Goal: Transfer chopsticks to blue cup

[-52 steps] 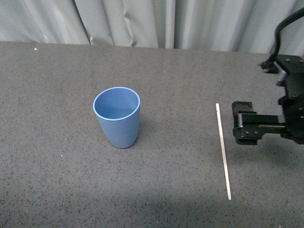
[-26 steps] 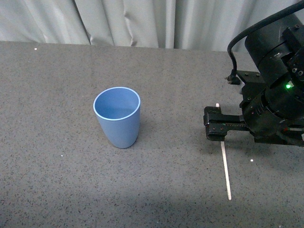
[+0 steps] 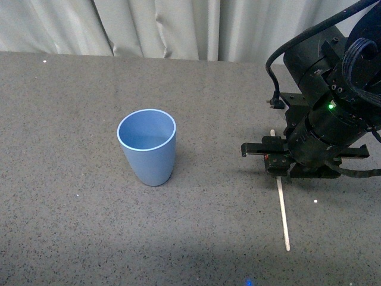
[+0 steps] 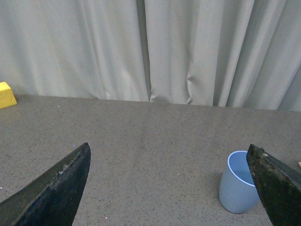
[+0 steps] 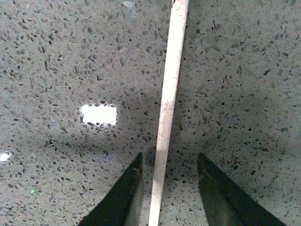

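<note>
At the right of the front view, my right gripper [image 3: 275, 162] straddles the chopstick [image 3: 283, 210], jaws spread, nothing pinched. It lies flat on the table [image 3: 71, 226], well apart from the blue cup [image 3: 147, 149] at centre left. An off-centre squeeze could flick it away.

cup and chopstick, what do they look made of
Cup: likely plastic, perhaps melamine. It has an even light-blue colour, a matte surface with no glare, and a thin smooth rim.
Chopstick: probably wood or bamboo. It is pale cream and dull, with faint speckles up close, though pale plastic can't be ruled out.
</note>
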Robot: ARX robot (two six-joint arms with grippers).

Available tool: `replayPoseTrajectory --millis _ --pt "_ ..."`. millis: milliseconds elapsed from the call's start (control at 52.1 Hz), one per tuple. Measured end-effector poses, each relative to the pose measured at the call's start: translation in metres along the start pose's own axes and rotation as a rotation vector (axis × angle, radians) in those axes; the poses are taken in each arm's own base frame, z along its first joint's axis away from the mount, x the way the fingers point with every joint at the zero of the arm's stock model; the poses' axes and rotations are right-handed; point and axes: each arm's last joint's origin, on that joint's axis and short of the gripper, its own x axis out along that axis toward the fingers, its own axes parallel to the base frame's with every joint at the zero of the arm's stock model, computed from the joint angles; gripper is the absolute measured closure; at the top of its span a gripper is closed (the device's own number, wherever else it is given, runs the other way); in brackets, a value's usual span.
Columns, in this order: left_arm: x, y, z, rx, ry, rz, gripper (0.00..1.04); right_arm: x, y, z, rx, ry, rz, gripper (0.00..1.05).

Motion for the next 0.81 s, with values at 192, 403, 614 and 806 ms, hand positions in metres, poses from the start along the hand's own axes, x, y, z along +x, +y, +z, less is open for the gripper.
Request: replayPoseTrajectory --millis 192,403,614,806 --pt "0.000 0.000 0.000 0.000 0.000 0.000 0.07 0.000 -0.001 0.001 -0.006 -0.011 0.014 1.04" --pt "0.000 0.000 0.000 0.000 0.000 0.000 0.07 -0.031 -0.003 0.000 -0.011 -0.165 0.096 1.04" --pt "0.000 0.000 0.000 0.000 0.000 0.000 0.07 -0.096 0.017 0.016 -0.109 -0.541 0.255 1.04" --pt "0.000 0.000 0.000 0.000 0.000 0.000 0.07 -0.133 0.045 0.023 -0.239 -0.808 0.381 1.04"
